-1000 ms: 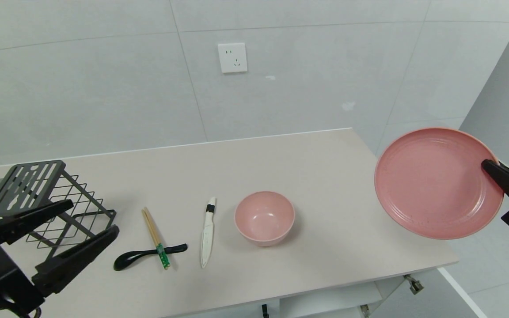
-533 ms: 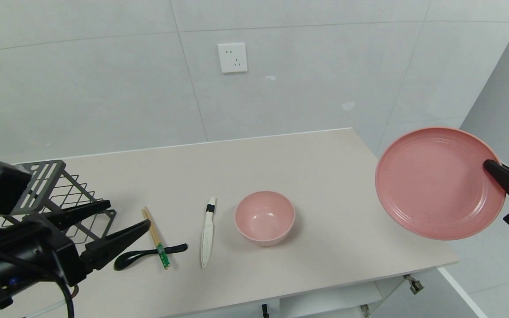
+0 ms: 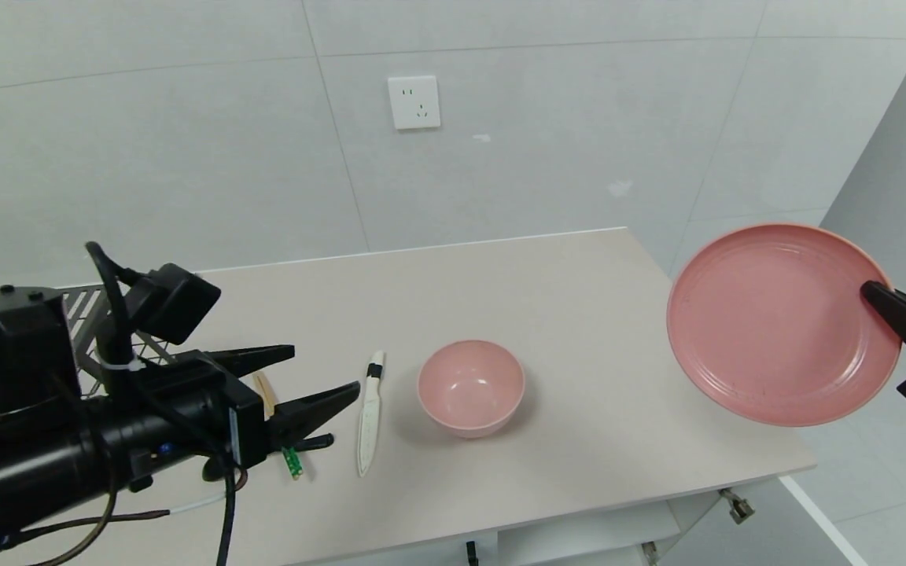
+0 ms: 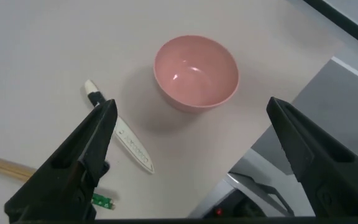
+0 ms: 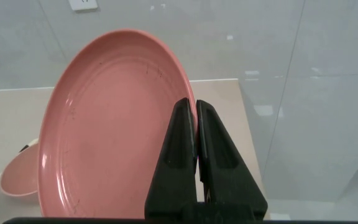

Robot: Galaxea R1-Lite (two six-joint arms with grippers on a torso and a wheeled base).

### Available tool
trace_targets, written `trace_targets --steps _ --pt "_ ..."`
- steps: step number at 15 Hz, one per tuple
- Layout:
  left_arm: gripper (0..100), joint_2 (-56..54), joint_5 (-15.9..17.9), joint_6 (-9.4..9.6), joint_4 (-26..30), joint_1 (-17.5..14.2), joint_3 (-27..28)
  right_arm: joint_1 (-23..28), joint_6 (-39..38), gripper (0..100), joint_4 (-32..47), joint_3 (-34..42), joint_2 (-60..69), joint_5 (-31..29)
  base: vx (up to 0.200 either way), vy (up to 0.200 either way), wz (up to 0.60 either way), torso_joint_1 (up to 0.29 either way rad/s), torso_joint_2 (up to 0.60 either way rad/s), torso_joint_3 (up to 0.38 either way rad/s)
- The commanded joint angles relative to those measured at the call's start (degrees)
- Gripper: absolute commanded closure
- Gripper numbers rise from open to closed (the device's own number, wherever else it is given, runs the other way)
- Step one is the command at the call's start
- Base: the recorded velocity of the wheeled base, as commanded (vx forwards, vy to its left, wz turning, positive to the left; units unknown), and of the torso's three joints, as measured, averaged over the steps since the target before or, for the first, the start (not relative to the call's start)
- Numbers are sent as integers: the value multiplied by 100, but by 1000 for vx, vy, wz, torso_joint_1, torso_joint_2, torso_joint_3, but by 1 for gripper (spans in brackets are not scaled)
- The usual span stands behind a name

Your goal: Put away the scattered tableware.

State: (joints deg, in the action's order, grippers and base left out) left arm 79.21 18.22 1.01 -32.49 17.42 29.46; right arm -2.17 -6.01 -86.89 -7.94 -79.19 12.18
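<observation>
While the right arm holds as before, the left arm has swung in from the near-left corner toward the bowl [image 3: 471, 387]. Head view: left tool [image 3: 325, 367] spread wide and carrying nothing, its tips now just left of the knife [image 3: 370, 417]. A second ago it sat well left of the bowl, by the wire rack [image 3: 83, 306]. The arm now covers most of the rack, the spoon's [image 3: 313, 442] bowl end and part of the chopsticks [image 3: 291, 462]. Bowl, knife, spoon and chopsticks lie on the counter [image 3: 500, 291] where they lay before. Right tool [image 3: 871, 292] pinches the right rim of the pink plate [image 3: 775, 322], held tilted in the air right of the bowl, beyond the counter's edge; place unchanged.

Left wrist view: left tool [image 4: 191, 106] fingers wide apart, with the bowl [image 4: 196, 71] framed between them. Knife [image 4: 126, 140] just beside the bowl; chopsticks [image 4: 5, 167] beyond the knife.

Right wrist view: right tool [image 5: 196, 112] pressed onto the rim of the plate [image 5: 110, 124]. Bowl [image 5: 18, 174] partly visible past the plate, on the counter [image 5: 5, 118].
</observation>
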Motion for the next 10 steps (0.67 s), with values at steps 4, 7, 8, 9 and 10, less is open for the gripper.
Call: trace_targets --steps 4,7,8,9,10 --pt "0 815 -443 -5 -416 86 297 -82 3 100 -3 -15 -141 4 0 0 0 0 0 0" --pt "0 1369 -618 -5 -935 104 297 -82 12 100 -3 -6 -132 13 0 0 0 0 0 0" --pt "0 1456 -654 -5 -988 104 297 -91 12 100 -12 -6 -132 4 0 0 0 0 0 0" --pt "0 1641 -662 4 -1128 130 305 -91 12 100 -3 3 -141 4 0 0 0 0 0 0" --pt "0 1755 -662 -5 -1190 183 323 -91 12 100 -3 3 -141 4 0 0 0 0 0 0"
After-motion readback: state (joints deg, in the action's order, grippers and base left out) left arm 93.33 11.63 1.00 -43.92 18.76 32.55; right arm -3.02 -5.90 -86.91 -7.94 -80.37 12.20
